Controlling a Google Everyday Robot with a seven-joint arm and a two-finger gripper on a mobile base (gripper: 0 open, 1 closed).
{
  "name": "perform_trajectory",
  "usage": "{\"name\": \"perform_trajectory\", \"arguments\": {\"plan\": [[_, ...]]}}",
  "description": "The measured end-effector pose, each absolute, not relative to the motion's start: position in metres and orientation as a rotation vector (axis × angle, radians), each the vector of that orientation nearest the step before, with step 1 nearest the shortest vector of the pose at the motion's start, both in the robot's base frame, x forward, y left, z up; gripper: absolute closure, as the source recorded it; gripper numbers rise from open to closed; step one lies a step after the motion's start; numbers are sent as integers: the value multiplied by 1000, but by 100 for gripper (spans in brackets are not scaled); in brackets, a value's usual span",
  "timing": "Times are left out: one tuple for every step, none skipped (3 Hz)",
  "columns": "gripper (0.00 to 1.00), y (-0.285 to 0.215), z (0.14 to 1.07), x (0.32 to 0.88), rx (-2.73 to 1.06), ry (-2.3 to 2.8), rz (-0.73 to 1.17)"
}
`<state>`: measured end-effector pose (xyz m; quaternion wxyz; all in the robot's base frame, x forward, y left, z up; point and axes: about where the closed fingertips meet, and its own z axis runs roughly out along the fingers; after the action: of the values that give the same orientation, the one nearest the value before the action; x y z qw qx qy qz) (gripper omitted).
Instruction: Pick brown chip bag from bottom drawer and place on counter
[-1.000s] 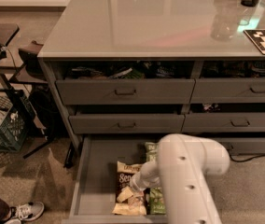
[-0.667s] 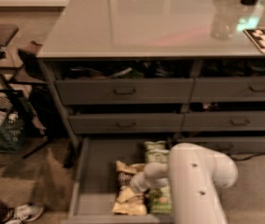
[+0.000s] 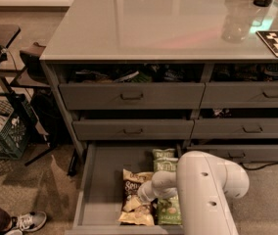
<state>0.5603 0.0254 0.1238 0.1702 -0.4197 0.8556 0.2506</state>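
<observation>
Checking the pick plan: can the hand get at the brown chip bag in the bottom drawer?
Probably yes. The bottom drawer stands open, the hand hangs right over the brown chip bag, and nothing covers it; the green chip bags lie beside it.

"Kettle" on green chip bag (image 3: 165,166); "Sea…" partly readable on brown chip bag (image 3: 130,189); gripper (image 3: 143,198) at brown chip bag.

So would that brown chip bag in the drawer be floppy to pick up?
Probably floppy and light: the brown chip bag looks crinkled and puffy, so it should crumple when squeezed. Its shiny film may be slippery. Lying flat in the bottom drawer beside a green Kettle bag, it likely won't roll. The gripper hangs in the drawer right by it.
</observation>
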Motion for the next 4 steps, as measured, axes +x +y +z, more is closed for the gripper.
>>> {"name": "perform_trajectory", "arguments": {"plan": [[39,25,124,560,-1192,2431,712],[63,25,124,560,-1192,2431,712],[86,25,133,560,-1193,2431,712],[100,26,139,560,-1193,2430,712]]}}
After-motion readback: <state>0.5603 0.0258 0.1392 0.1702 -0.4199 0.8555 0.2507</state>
